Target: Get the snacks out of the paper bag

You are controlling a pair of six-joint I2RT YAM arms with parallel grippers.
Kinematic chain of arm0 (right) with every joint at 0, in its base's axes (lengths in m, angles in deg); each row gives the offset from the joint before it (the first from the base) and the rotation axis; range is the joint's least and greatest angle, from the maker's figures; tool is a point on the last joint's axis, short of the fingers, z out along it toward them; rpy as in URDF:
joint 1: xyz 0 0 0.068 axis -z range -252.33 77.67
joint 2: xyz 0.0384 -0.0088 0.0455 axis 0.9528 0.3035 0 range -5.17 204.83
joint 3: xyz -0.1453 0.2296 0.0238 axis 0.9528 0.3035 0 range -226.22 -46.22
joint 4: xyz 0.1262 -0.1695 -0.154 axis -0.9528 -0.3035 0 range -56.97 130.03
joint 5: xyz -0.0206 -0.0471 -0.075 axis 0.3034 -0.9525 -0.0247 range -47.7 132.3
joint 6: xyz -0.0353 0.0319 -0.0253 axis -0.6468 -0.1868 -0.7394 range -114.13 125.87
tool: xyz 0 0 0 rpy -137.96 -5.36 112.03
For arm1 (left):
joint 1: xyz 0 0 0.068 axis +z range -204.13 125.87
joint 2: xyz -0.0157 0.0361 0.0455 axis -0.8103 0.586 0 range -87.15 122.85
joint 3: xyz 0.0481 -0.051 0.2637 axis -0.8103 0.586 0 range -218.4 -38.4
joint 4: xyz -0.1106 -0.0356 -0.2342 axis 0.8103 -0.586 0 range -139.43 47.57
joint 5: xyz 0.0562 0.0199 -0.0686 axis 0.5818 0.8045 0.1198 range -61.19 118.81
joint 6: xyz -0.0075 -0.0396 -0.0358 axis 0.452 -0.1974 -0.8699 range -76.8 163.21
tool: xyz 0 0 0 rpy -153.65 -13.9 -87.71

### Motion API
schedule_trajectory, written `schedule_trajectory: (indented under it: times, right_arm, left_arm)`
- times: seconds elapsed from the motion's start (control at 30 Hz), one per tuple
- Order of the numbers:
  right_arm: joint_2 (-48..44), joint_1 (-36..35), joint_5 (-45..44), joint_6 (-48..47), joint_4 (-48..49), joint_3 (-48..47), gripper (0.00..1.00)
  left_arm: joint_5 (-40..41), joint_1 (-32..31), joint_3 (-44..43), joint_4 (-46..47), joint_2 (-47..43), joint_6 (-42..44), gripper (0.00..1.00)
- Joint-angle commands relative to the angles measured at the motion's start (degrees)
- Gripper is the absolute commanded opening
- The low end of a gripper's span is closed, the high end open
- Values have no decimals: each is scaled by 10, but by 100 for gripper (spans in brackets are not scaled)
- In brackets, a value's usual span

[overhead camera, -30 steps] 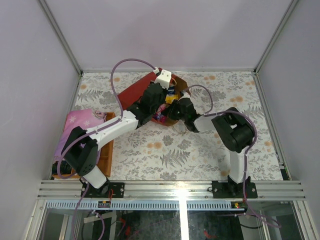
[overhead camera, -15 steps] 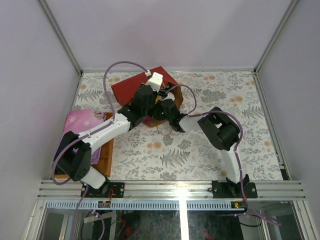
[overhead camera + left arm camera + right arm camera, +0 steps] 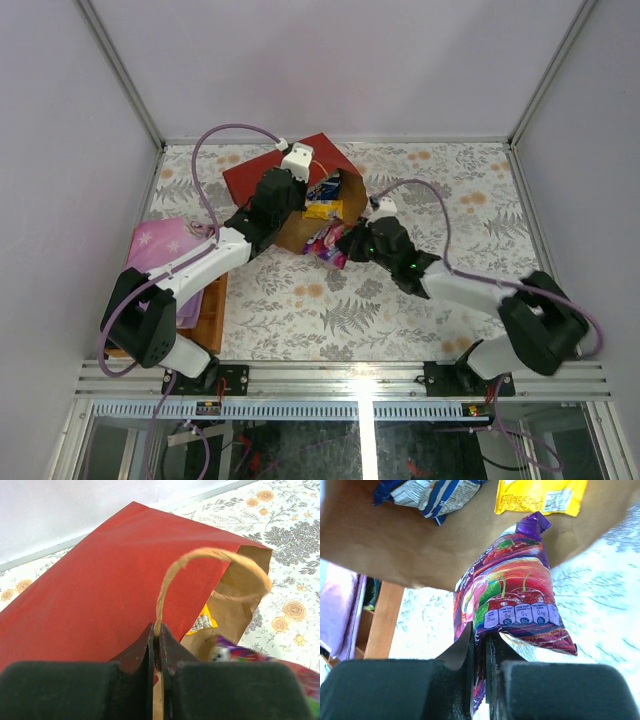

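Top external: purple packet (image 3: 330, 243) newly pulled out, 6 o'clock of paper bag (image 3: 262, 178).
We clamp it in right gripper (image 3: 350, 240); left gripper (image 3: 156, 630) pinches cord handle (image 3: 212, 555); more remain inside.

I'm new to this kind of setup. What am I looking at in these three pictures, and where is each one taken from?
Two white robot arms are bolted at the near edge of a flower-patterned table. The overhead view looks down on both arms. The other two views come from a small camera on each wrist, so the dark fingers at the bottom are that arm's own. The left gripper is pinched shut on the cord handle of a red paper bag lying on its side. The right gripper is shut on a purple packet at the bag's mouth. A yellow packet and a blue packet lie inside. A pink item with stars sits at the left.
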Motion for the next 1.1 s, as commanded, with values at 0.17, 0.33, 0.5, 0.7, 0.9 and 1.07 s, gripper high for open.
schedule_trajectory:
  times: [0.17,0.33,0.5,0.7,0.9,1.07]
  right_arm:
    - [-324,117,-22,-97,-219,77,0]
    - [-377,181,-23,-113,-269,84,0]
    - [-343,244,16,-86,-238,86,0]
    - [-218,310,22,-40,-213,32,0]
    - [-71,369,15,-36,-199,-100,0]
    - [31,409,-7,-64,-190,-220,0]
  left_arm:
    - [-17,9,4,1,2,-23,8]
    - [-25,11,-6,1,6,-32,8]
    - [-29,11,-12,-7,10,-34,8]
    - [-24,11,-12,-8,8,-34,8]
    - [-25,11,-12,-5,6,-31,8]
    - [-24,12,-9,-6,6,-26,8]
